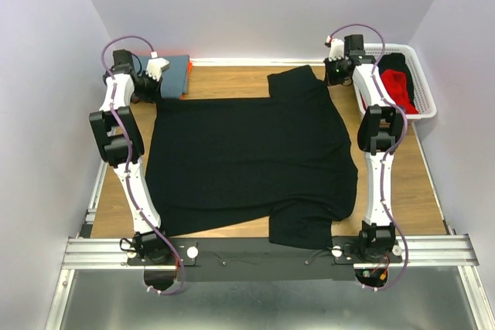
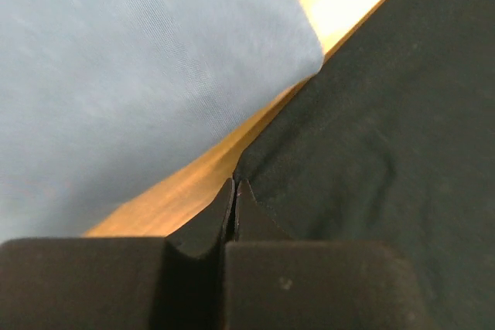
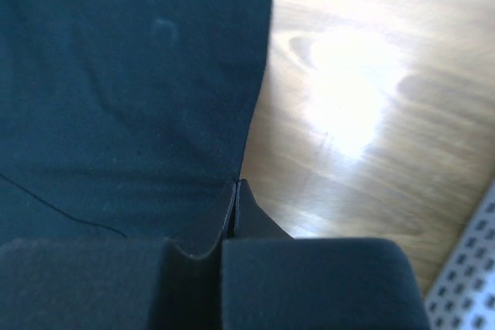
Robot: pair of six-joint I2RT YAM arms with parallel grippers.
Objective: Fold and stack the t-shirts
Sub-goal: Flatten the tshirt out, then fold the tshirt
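Note:
A black t-shirt (image 1: 247, 152) lies spread flat on the wooden table (image 1: 224, 79), with one sleeve at the far side and one at the near edge. My left gripper (image 1: 155, 86) is at its far left corner. In the left wrist view the jaws (image 2: 234, 183) are closed on the corner of the black shirt (image 2: 387, 152). My right gripper (image 1: 334, 76) is at the far right edge of the shirt. In the right wrist view the jaws (image 3: 235, 185) are closed on the edge of the shirt (image 3: 131, 75). A folded blue t-shirt (image 1: 174, 73) lies at the far left corner; it also shows in the left wrist view (image 2: 139, 75).
A white basket (image 1: 421, 83) at the far right holds a red shirt (image 1: 398, 86) and a dark one (image 1: 394, 63). Its perforated wall (image 3: 472, 276) is close beside my right gripper. Walls enclose the table on three sides. Bare wood (image 3: 348, 113) lies between shirt and basket.

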